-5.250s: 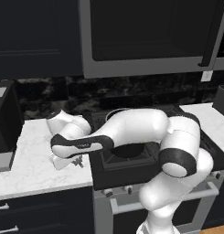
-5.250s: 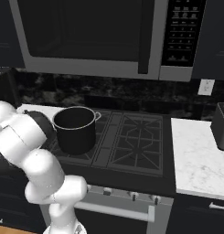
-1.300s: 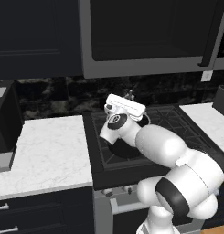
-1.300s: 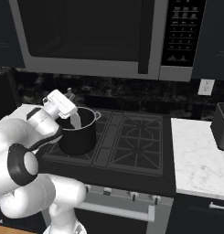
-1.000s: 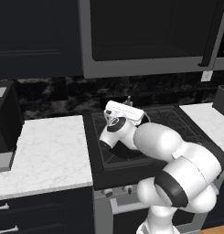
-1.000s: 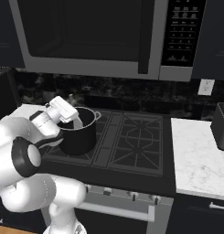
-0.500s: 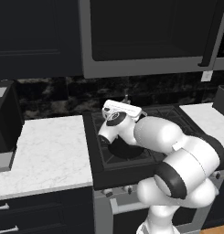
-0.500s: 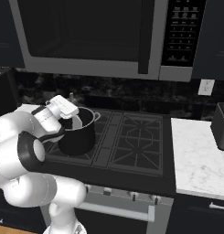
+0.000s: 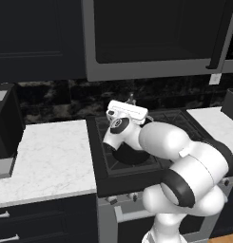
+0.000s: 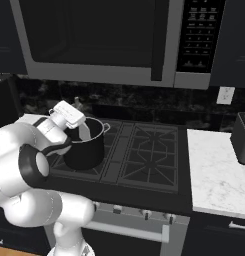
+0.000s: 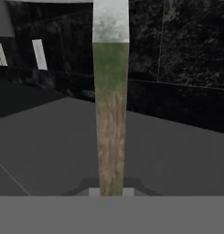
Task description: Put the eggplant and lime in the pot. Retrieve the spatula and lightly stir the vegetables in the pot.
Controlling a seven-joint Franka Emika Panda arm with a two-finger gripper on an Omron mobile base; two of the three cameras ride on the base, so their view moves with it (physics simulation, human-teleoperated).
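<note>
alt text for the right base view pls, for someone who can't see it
A white robot arm reaches from the lower left and holds the spatula, its light blade hanging down into the black pot on the stove's left front burner. A microwave hangs above, and a white marble counter lies to the right.

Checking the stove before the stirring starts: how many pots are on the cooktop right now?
1. The pot stands on the front-left burner of the stove, beside the robot's wrist. The arm hides part of that side, so something small could be hidden.
</note>
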